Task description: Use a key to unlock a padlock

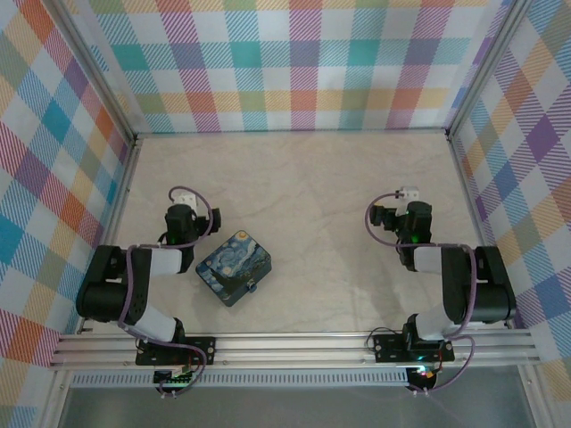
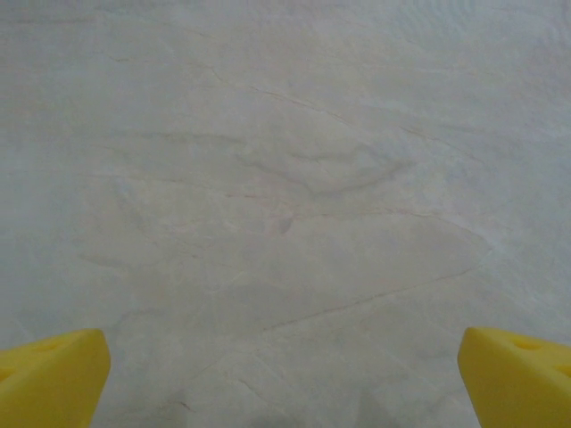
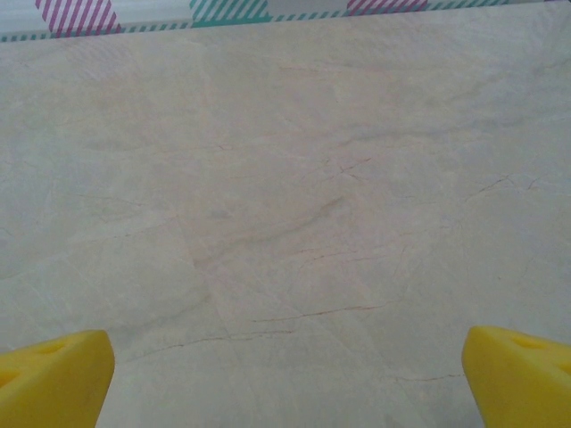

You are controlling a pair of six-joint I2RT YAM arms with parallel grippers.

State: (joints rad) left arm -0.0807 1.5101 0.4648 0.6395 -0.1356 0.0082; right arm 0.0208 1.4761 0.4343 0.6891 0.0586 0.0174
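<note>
Both arms are sitting folded back at the near edge. The left arm (image 1: 134,285) is bending up on its side and the right arm (image 1: 455,276) is mirroring it across the way.

On the wrist camera, the left tool (image 2: 285,382) is standing wide apart. Its yellow fingertips (image 2: 52,374) are poking in at the two bottom corners with nothing between them but the pale, marbled surface (image 2: 294,178). It is hanging over bare surface and touching nothing.

The right tool (image 3: 285,382) is showing the same picture. Its jaws are spread wide and its yellow fingertips (image 3: 53,374) are framing bare surface and gripping nothing. A strip of the checked wall (image 3: 76,13) is peeking in along the top of that view.

The task's thing is a painted box (image 1: 232,264) with a swirling blue and yellow night-sky print. It is lying flat on the surface, turned corner-on. It is sitting just beside the left arm's forearm, nearer than the left tool's wrist, and well apart from the right arm.

A small dark fitting (image 1: 253,287) is sticking out at the box's near right edge. It is too small to tell whether that is the padlock.
</note>
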